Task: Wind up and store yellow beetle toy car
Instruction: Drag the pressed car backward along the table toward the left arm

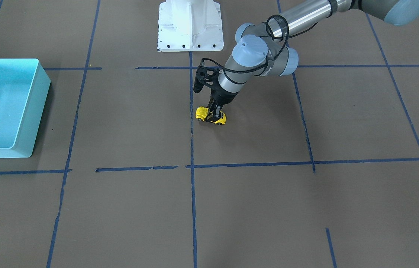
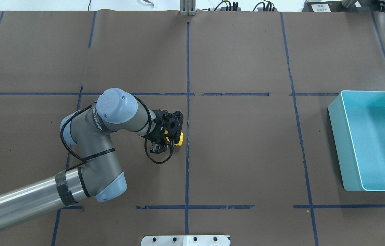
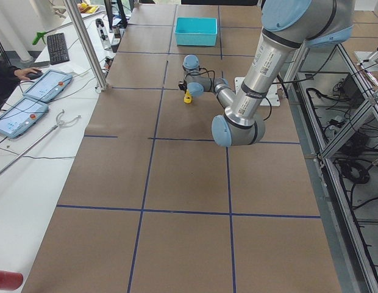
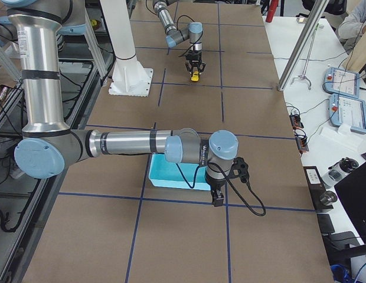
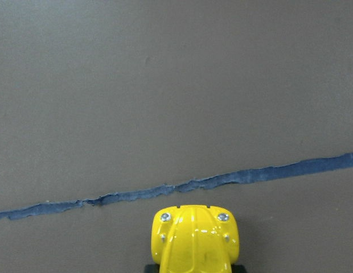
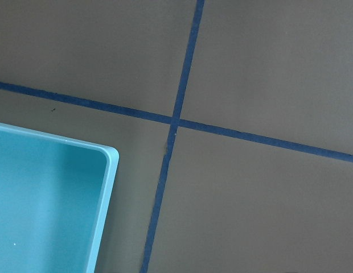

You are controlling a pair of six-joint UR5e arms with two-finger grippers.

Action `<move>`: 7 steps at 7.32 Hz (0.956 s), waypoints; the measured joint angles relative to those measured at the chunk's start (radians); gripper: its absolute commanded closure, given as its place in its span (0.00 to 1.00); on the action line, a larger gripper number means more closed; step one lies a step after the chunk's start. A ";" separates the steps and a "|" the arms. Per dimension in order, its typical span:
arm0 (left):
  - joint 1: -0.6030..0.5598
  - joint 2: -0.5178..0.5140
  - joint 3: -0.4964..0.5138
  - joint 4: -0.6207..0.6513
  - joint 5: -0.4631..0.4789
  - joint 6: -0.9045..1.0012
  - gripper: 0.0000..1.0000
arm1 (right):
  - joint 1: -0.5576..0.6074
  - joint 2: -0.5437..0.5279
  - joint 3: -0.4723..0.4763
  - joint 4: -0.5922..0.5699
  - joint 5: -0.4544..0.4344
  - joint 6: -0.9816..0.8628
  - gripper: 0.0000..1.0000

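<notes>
The yellow beetle toy car [image 1: 211, 116] stands on its wheels on the brown table, beside the middle blue tape line. My left gripper [image 1: 215, 111] comes down on it from above, its black fingers shut on the car's body. In the overhead view the car [image 2: 178, 138] shows mostly hidden under the gripper [image 2: 170, 138]. The left wrist view shows only the car's yellow hood [image 5: 195, 242]. My right gripper [image 4: 218, 199] shows only in the exterior right view, above the table by a corner of the turquoise bin [image 4: 171, 177]; I cannot tell its state.
The turquoise bin [image 2: 366, 93] is empty and stands on the table on my right; it also shows in the front view [image 1: 40, 108] and its corner in the right wrist view [image 6: 111, 165]. The white robot base [image 1: 190, 26] is behind the car.
</notes>
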State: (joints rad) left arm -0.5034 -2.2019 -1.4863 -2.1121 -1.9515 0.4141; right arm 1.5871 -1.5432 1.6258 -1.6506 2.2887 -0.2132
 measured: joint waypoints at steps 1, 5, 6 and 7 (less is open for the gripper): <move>-0.003 0.005 -0.001 -0.007 -0.001 0.004 1.00 | 0.000 0.000 -0.001 0.000 0.000 0.000 0.00; -0.020 0.056 -0.013 -0.057 -0.007 0.008 1.00 | 0.001 0.000 -0.001 0.000 0.000 0.000 0.00; -0.023 0.070 -0.018 -0.069 -0.009 0.008 1.00 | 0.001 0.000 -0.001 0.000 0.000 0.000 0.00; -0.026 0.083 -0.026 -0.079 -0.016 0.007 1.00 | 0.001 0.000 -0.001 0.000 -0.001 0.000 0.00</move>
State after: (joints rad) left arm -0.5295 -2.1192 -1.5127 -2.1907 -1.9679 0.4215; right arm 1.5877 -1.5431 1.6245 -1.6506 2.2880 -0.2133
